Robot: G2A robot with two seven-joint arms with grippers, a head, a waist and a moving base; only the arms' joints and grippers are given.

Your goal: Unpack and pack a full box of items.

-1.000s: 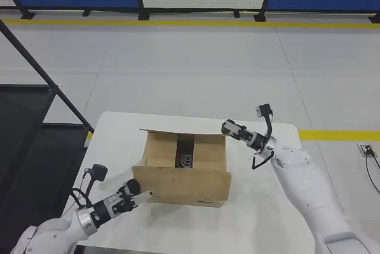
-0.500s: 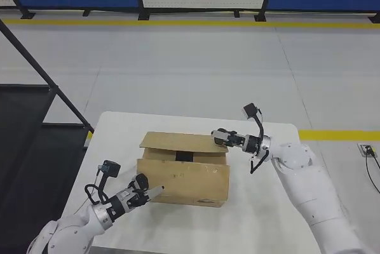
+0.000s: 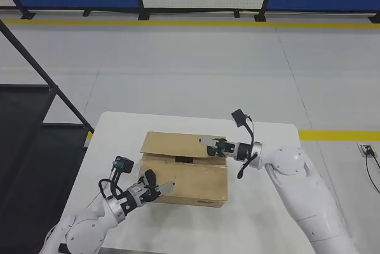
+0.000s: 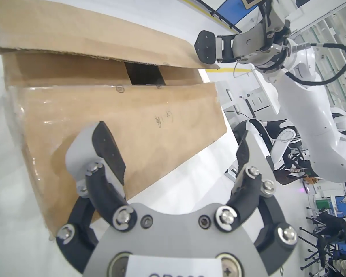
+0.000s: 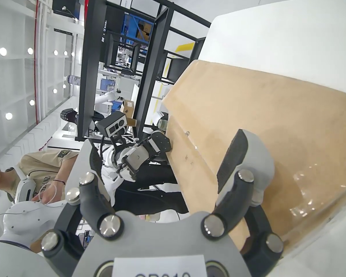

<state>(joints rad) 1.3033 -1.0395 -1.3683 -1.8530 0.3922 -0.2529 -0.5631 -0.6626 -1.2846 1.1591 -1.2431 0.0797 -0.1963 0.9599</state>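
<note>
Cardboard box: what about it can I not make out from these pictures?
- Contents of the cardboard box: top and left wrist views, the flaps cover them; the gap shows only dark.
- Box bottom: every view, it rests on the table.
- Flap edge under the right claw: top view, the claw covers it.

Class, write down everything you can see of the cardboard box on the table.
The cardboard box is plain brown and rectangular, resting flat on the white table. Its two long top flaps are folded nearly shut, leaving a small dark gap at the seam; the far flap sits slightly raised. Shiny clear tape covers part of the near flap. The right tool, open, rests on the far flap's edge. The left tool, open, is at the near side, contact unclear.
</note>
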